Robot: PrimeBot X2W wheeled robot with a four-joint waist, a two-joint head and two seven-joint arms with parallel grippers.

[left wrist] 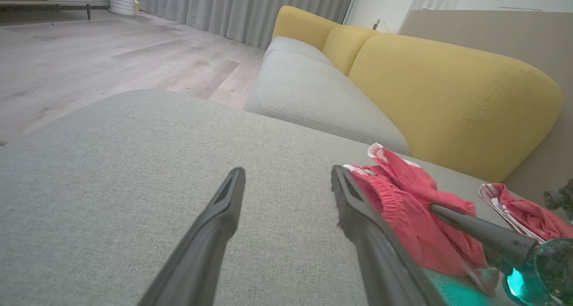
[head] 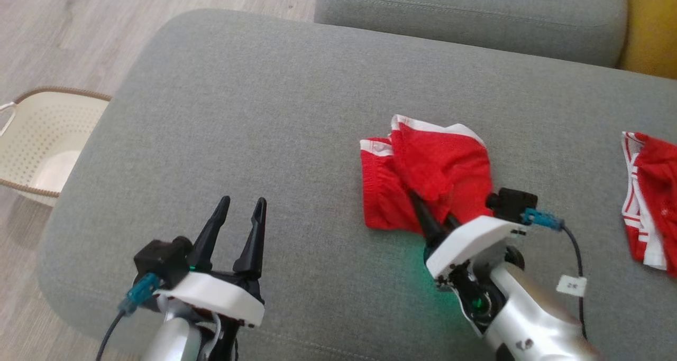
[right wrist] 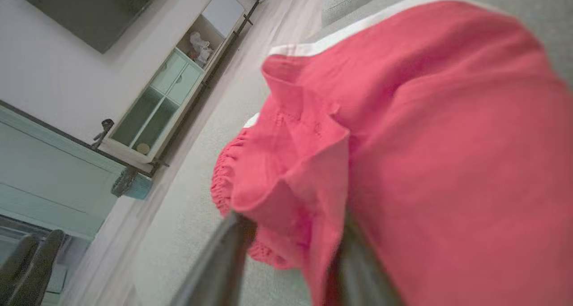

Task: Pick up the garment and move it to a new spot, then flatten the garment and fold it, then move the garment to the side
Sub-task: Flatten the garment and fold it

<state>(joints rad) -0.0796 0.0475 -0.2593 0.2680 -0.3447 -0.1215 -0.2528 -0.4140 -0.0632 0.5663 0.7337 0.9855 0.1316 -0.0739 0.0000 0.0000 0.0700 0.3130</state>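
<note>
A crumpled red garment with white trim (head: 423, 165) lies bunched on the grey ottoman cushion (head: 264, 112), right of centre. My right gripper (head: 432, 209) comes in from its near side and is opening around a fold of the red cloth, which drapes over both fingers in the right wrist view (right wrist: 291, 234). The left wrist view shows the same garment (left wrist: 403, 198) with a right finger (left wrist: 474, 227) pushed into it. My left gripper (head: 243, 202) hovers open over bare cushion to the garment's left, its fingers (left wrist: 224, 207) apart and holding nothing.
A second red and white garment (head: 653, 202) lies at the cushion's right edge. A cream perforated basket (head: 37, 139) stands on the wood floor to the left. A grey sofa seat (head: 476, 17) with yellow backs (left wrist: 447, 95) sits beyond the ottoman.
</note>
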